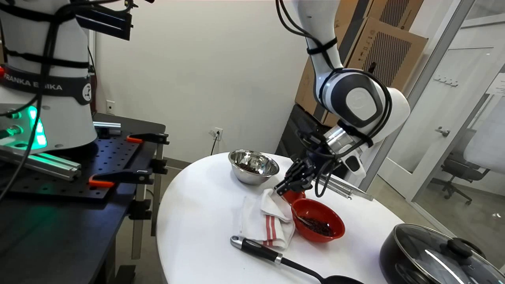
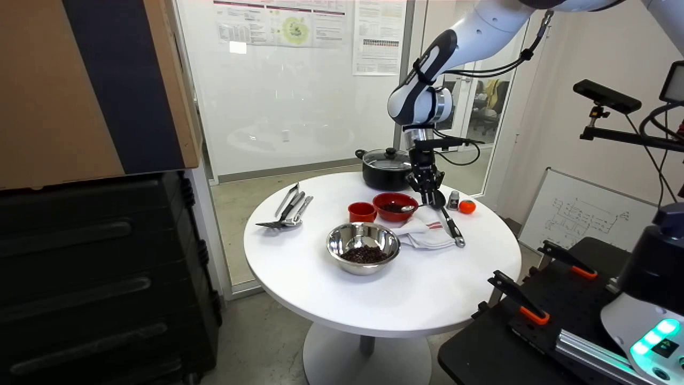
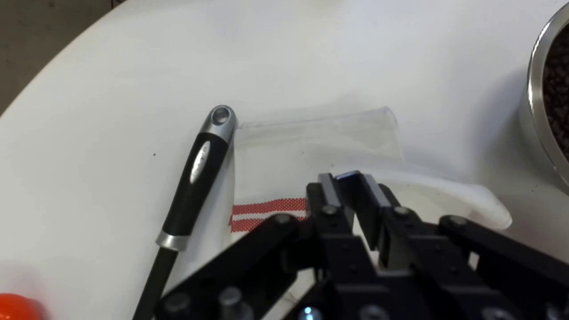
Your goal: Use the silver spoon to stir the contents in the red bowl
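The glossy red bowl (image 1: 320,208) stands on the white round table, with the dark contents (image 1: 320,227) in its bottom. It also shows in an exterior view (image 2: 395,217), with the contents (image 2: 391,207) inside. My gripper (image 1: 279,190) is shut on the silver spoon (image 1: 303,220) by its handle, above the towel beside the bowl. The spoon slants down over the rim into the bowl, its head at the contents (image 2: 408,208). In the wrist view the gripper's fingertips (image 3: 349,184) hold the handle's end between them; the red bowl is out of view there.
A steel bowl (image 2: 363,266) with dark matter and a red cup (image 2: 362,212) stand near the red bowl. A white towel (image 3: 284,164) and a black-handled utensil (image 3: 200,169) lie beside it. A lidded black pot (image 1: 398,252), tomato (image 2: 467,207), shaker (image 2: 453,200) and metal utensils (image 2: 288,208) are around.
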Robot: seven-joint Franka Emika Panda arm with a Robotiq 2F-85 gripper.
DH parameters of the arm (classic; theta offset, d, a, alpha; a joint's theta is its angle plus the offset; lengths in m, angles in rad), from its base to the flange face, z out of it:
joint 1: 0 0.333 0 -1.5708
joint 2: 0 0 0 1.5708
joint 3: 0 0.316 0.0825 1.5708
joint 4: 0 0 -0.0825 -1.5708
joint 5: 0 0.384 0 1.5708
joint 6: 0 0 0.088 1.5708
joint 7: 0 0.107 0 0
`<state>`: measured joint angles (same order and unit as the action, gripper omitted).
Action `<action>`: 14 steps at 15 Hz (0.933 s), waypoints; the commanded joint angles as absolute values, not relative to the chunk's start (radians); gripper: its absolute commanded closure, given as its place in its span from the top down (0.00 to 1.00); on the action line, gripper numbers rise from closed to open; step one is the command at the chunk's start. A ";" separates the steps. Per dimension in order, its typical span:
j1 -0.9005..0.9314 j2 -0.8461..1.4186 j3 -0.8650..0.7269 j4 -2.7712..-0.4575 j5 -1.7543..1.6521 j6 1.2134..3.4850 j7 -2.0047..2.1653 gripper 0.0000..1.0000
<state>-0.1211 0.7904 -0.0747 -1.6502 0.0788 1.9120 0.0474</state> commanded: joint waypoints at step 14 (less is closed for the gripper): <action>-0.160 1.009 -0.045 -1.330 0.143 1.738 0.048 0.04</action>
